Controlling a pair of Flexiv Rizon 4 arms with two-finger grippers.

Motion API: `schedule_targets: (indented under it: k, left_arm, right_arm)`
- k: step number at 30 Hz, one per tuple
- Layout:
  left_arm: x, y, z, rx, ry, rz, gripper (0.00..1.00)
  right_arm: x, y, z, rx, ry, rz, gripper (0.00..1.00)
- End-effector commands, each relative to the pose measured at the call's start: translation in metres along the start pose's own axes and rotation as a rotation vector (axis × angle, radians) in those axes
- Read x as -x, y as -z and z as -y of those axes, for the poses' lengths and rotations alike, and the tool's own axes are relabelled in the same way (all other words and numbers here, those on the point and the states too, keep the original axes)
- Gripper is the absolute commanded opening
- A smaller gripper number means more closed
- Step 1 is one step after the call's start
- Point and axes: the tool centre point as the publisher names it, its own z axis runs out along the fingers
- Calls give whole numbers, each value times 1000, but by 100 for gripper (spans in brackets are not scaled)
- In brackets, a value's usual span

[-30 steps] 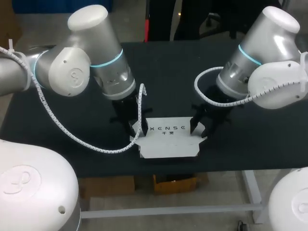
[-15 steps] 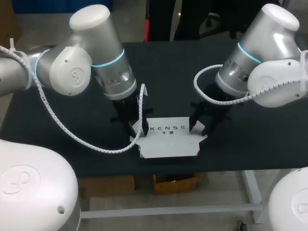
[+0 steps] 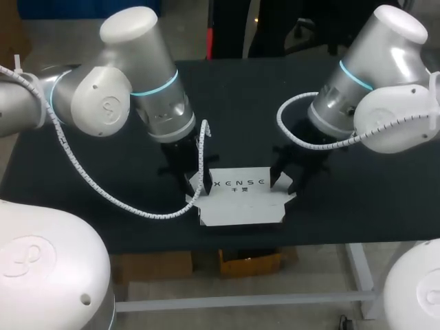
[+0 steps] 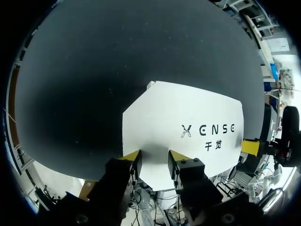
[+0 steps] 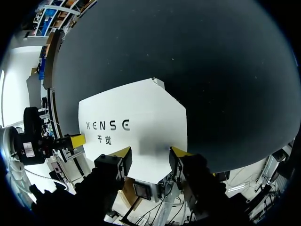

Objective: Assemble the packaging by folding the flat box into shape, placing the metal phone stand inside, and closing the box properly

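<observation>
Black table (image 3: pixel 240 103): flat white cardboard box (image 3: pixel 240 199) is flanked by left gripper (image 4: pixel 154 157) & right gripper (image 5: pixel 150 153), both narrowly parted, w/o grip. Folding is judged underway; inward pressing is called for next.

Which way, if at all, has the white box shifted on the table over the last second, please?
No. The box lies in the same spot by the front edge of the table as a second ago.
</observation>
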Motion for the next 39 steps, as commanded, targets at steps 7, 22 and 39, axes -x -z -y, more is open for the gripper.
schedule_targets:
  k: [7, 22, 39]
  left_arm:
    - [-1, 0, 0, -2, 1, 7, 29]
    - [1, -1, -2, -16, -2, 10, 27]
    - [4, -4, -8, -45, -41, -20, 33]
  right_arm:
    - [-1, 1, 1, 0, -1, 4, 48]
    - [0, 1, 2, 76, 20, 10, 64]
    - [6, -12, -1, 102, 22, -19, 54]
